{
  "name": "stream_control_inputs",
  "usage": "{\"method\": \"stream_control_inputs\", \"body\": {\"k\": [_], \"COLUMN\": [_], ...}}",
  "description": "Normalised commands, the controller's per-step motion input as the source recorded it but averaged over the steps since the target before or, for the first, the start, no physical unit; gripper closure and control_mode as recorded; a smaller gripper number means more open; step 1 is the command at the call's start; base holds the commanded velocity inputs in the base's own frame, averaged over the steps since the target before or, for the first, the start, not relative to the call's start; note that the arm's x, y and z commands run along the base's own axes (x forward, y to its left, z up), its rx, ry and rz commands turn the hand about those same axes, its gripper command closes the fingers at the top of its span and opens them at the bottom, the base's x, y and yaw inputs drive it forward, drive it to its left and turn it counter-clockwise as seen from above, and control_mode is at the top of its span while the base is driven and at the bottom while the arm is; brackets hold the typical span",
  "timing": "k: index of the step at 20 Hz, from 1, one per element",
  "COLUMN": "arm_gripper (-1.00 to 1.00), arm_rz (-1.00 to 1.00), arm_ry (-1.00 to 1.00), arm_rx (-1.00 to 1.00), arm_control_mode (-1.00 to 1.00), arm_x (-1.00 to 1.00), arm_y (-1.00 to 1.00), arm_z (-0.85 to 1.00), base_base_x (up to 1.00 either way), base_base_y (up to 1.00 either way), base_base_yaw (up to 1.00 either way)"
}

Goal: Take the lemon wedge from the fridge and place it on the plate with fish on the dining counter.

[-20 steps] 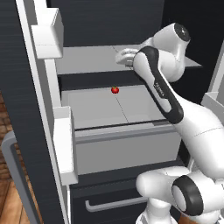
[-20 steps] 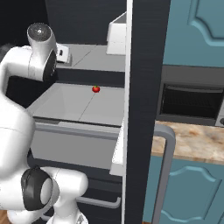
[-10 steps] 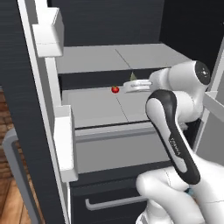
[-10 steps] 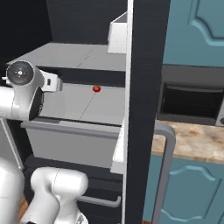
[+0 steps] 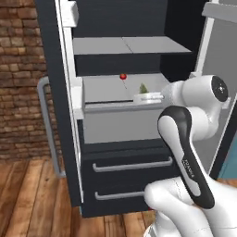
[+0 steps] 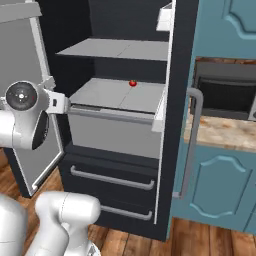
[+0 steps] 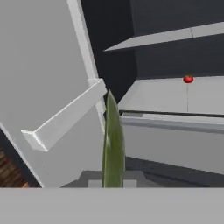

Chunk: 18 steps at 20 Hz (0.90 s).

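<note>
Lemon wedge (image 7: 113, 144) stands pinched between the jaws, tip outward.

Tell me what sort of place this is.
A home kitchen, rendered. An open black fridge with grey shelves, teal cabinets under a marbled counter, and a built-in oven beside it.

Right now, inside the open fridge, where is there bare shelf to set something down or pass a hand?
The middle shelf of the fridge is bare apart from a small red fruit near its back. The upper shelf looks bare too. It is crowded at the front right edge, where the end effector holds the lemon wedge.
</note>
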Motion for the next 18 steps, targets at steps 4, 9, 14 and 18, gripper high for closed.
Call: {"method": "stream_control_inputs", "body": {"k": [4, 9, 14, 18], "arm_gripper": [1.0, 1.0, 1.0, 1.0], "arm_rz": [0.0, 0.0, 0.0, 0.0], "arm_ry": [0.0, 0.0, 0.0, 0.0], "arm_rx": [0.0, 0.0, 0.0, 0.0], "arm_control_mode": [1.0, 1.0, 1.0, 1.0], "arm_x": [0.0, 0.0, 0.0, 0.0], "arm_y": [0.0, 0.0, 0.0, 0.0], "arm_z": [0.0, 0.0, 0.0, 0.0], "base_base_x": [-1.0, -0.95, -0.27, 0.0], "base_base_y": [-0.2, -0.22, -0.01, 0.0], "base_base_yaw": [0.43, 0.63, 0.94, 1.0]}}
